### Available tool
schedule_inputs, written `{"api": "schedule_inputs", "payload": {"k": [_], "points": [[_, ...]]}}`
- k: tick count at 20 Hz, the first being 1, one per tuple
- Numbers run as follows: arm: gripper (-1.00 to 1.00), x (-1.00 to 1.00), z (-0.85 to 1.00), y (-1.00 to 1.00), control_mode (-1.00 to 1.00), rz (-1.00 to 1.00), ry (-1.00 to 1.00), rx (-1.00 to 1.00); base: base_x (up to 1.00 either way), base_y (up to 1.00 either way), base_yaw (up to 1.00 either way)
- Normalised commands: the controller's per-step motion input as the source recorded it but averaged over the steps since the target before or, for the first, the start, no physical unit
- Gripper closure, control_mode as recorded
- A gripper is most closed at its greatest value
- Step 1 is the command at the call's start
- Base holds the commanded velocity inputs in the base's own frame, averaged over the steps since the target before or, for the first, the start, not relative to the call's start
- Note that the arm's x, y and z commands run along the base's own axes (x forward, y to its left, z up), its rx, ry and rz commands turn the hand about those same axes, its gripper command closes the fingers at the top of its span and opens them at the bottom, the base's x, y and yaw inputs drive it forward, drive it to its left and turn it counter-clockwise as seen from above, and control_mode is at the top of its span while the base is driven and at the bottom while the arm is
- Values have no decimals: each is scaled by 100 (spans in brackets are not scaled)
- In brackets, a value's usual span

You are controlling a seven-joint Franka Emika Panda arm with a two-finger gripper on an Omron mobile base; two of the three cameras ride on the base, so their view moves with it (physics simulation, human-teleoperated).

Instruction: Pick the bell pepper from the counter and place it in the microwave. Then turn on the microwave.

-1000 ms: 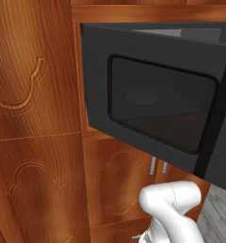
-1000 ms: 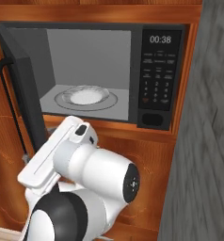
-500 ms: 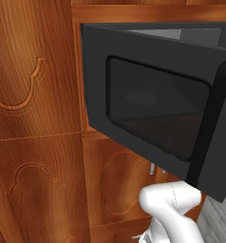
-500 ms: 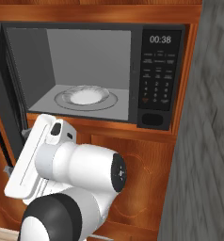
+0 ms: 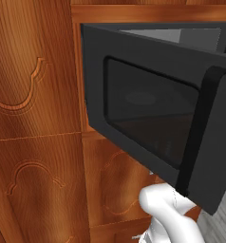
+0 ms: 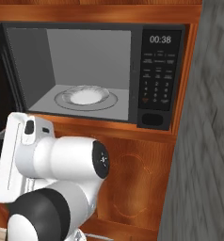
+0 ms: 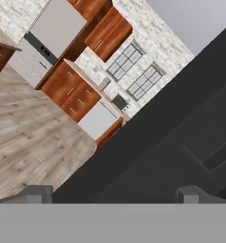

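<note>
Microwave (image 6: 95,70) on the far wall has its door (image 5: 157,118) swung wide open, with nothing red on the glass plate (image 6: 85,96) inside. Where the bell pepper is, I cannot tell. Gripper (image 7: 114,194) is wide open and holds nothing. Picking, placing and switching on all seem left.

Readable on the microwave (image 6: 90,70): "00:38" in pale digits on the display (image 6: 160,40) at the top of the control panel, right of the open cavity. Below it, a keypad (image 6: 155,84) with rows of small markings, too small to make out. No other text, brand or sign legible anywhere else.
</note>
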Motion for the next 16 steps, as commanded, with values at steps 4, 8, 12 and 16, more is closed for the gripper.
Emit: {"api": "schedule_inputs", "payload": {"k": [4, 8, 12, 16], "points": [[-100, -14, 0, 35, -100, 8, -16, -7, 0, 0, 0], [-100, -9, 0, 43, -100, 6, -14, -7, 0, 0, 0], [-100, -5, 0, 42, -100, 5, -13, -7, 0, 0, 0], [-100, -1, 0, 43, -100, 5, -13, -7, 0, 0, 0]]}}
